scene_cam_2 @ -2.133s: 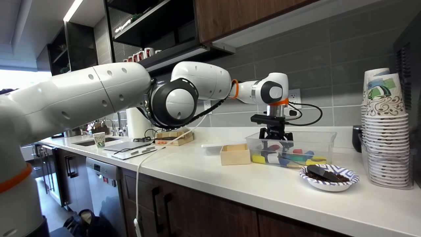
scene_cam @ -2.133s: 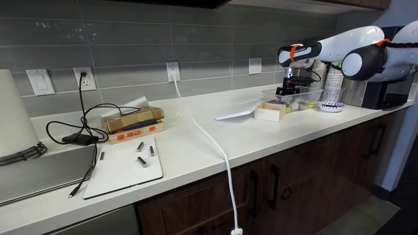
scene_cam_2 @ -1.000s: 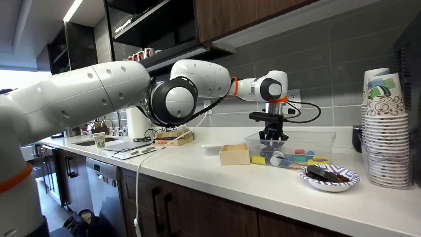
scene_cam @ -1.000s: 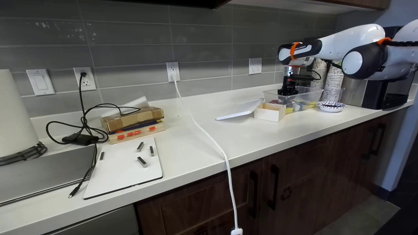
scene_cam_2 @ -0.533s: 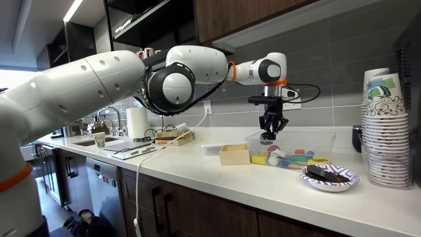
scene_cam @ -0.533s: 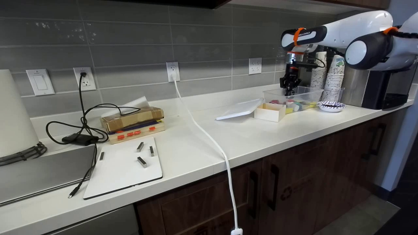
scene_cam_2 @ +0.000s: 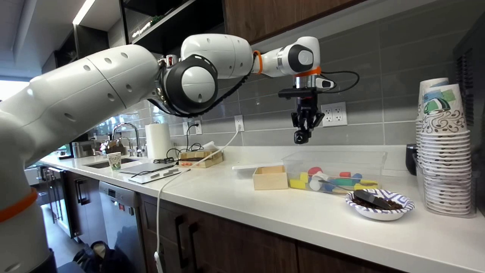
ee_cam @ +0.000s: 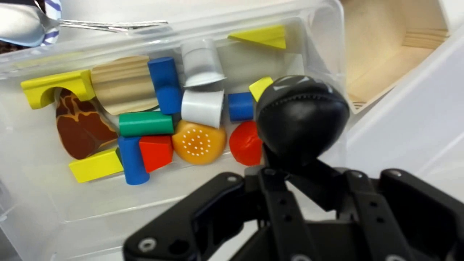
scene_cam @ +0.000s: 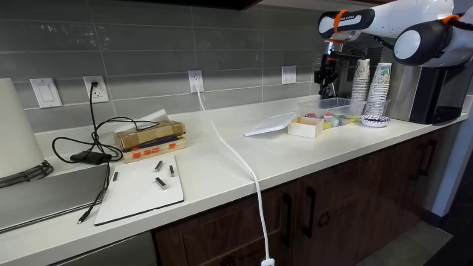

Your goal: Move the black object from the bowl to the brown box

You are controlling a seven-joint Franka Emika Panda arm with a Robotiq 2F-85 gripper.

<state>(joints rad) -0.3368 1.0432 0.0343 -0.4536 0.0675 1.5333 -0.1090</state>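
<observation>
A black ball [ee_cam: 302, 112] with a stitched seam is held between the fingertips of the gripper [scene_cam_2: 302, 131], which are drawn in against it. It is held in the air above the clear bin [scene_cam_2: 373, 170], towards the bin end that is nearest the tan box [scene_cam_2: 271, 181], apart from both bin and box. In the bin, among other toy pieces [ee_cam: 156, 150], a yellow arched block [ee_cam: 59, 85], a green cylinder [ee_cam: 146, 123] and an orange disc [ee_cam: 199, 143] with white dots can be seen.

The tan box, its top uncovered, is set on the counter [scene_cam: 207, 173] just beside the bin; whether the two touch cannot be told. A white panel [scene_cam: 271, 125] is propped at a tilt beside the box. Nearer the counter's front edge than the bin, a blue-and-white patterned bowl [scene_cam_2: 379, 216] is placed, in which dark grains [scene_cam_2: 396, 206] and a spoon [ee_cam: 21, 27] are held. The spoon's handle is directed over the rim towards the bin. Stacked paper cups [scene_cam: 376, 96] are stood behind the bowl, nearer the counter's back edge.

Well apart, close to the front edge, a white board [scene_cam: 136, 199] bearing small grey bars [scene_cam: 161, 183] is laid flat; behind it, towards the back edge, stacked boxes [scene_cam: 151, 137] are set. The counter is crossed by a white cable [scene_cam: 261, 210], which is hung over the front edge.
</observation>
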